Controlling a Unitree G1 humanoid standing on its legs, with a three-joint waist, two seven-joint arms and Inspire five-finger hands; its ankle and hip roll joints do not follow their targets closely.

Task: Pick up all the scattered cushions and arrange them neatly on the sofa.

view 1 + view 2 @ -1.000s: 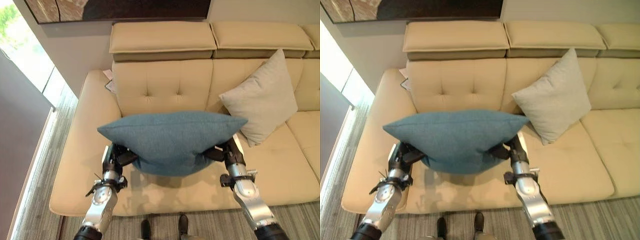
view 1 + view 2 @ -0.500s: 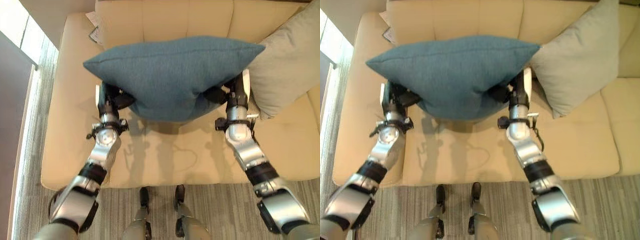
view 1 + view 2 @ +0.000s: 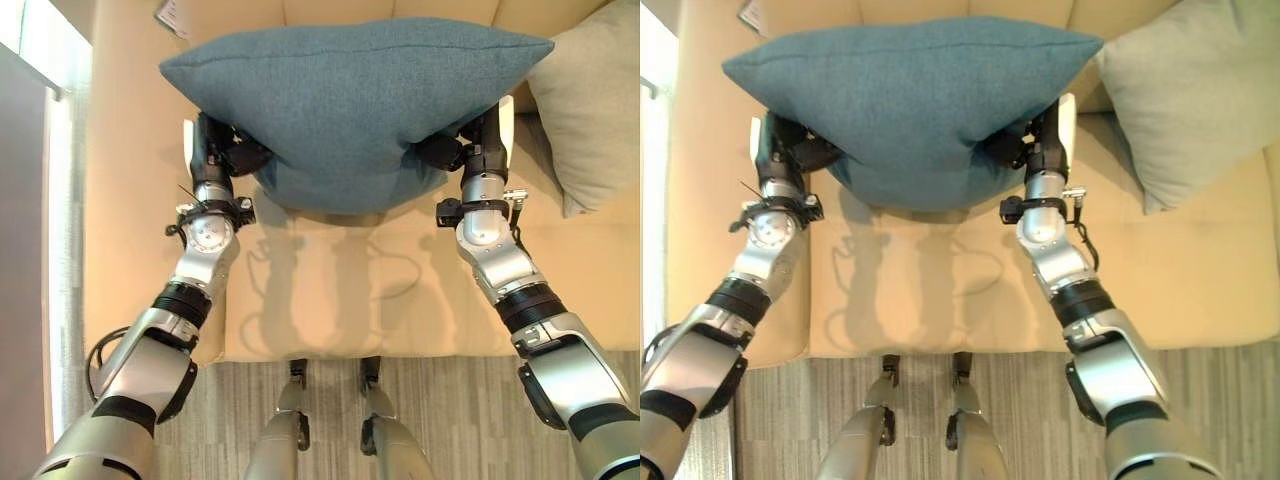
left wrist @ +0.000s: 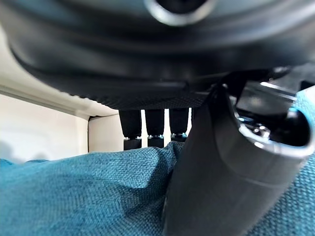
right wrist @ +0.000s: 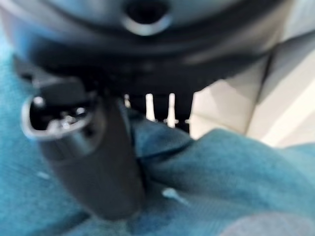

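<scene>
Teal cushion (image 3: 350, 100) hangs over the sofa (image 3: 330, 300) seat, left hand (image 3: 225, 155) and right hand (image 3: 450, 150) pinching its underside. Soft, light, sags; you should grip low corners. Grey cushion (image 3: 590, 100) at 2 o'clock.

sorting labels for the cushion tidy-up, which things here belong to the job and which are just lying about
Part of the job:
- blue cushion, pinched between left robot hand and right robot hand
- grey cushion, leaning on the sofa at the right
- sofa

Just lying about:
- white paper on the sofa's far left edge
</scene>
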